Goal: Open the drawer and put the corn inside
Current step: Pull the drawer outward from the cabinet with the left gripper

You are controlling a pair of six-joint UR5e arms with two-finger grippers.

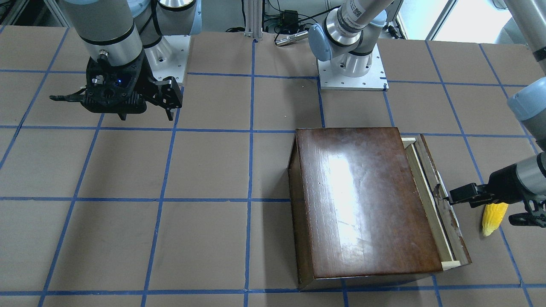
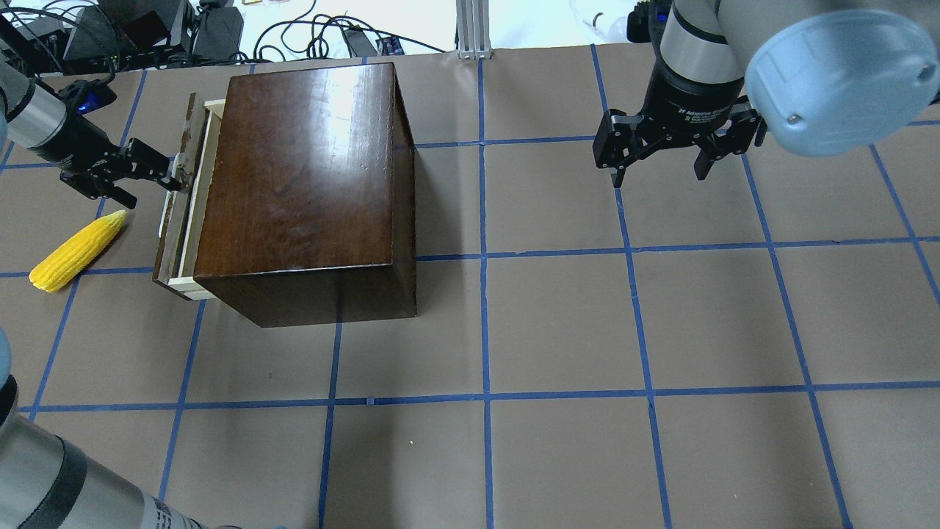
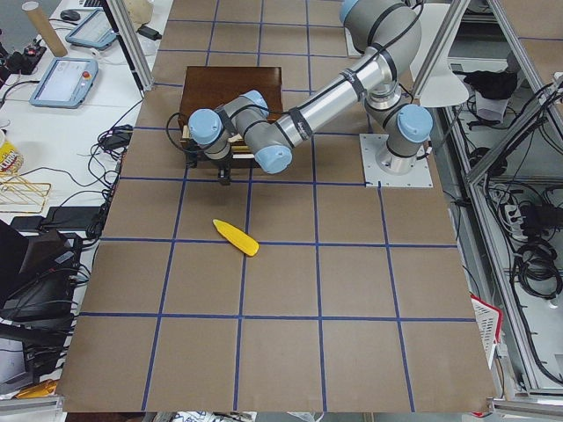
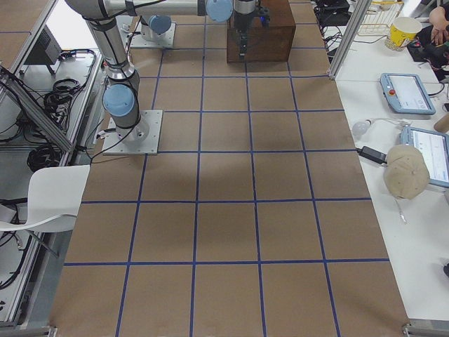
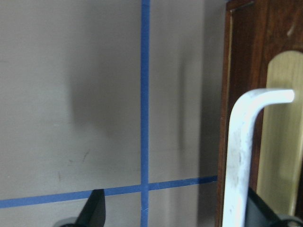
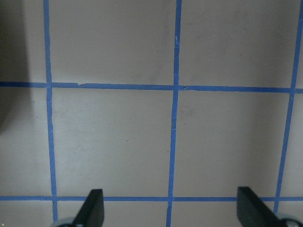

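The glossy dark-brown box (image 2: 308, 169) stands on the table, also in the front view (image 1: 367, 200). Its drawer (image 2: 183, 213) is pulled out a little, so a narrow strip of pale wood shows (image 1: 428, 204). My left gripper (image 2: 150, 184) is open at the drawer's front panel, with one finger (image 1: 463, 192) at the pale metal handle (image 5: 241, 156) and the other out over the table. The yellow corn (image 2: 77, 250) lies on the table just beside the drawer front and under my left gripper (image 1: 477, 209). My right gripper (image 2: 659, 176) hangs open and empty far from the box.
The table is brown board with a blue tape grid (image 2: 485, 397). The two arm bases (image 1: 352, 72) stand at the robot's edge. Cables and equipment (image 2: 147, 29) lie beyond the table's far edge behind the box.
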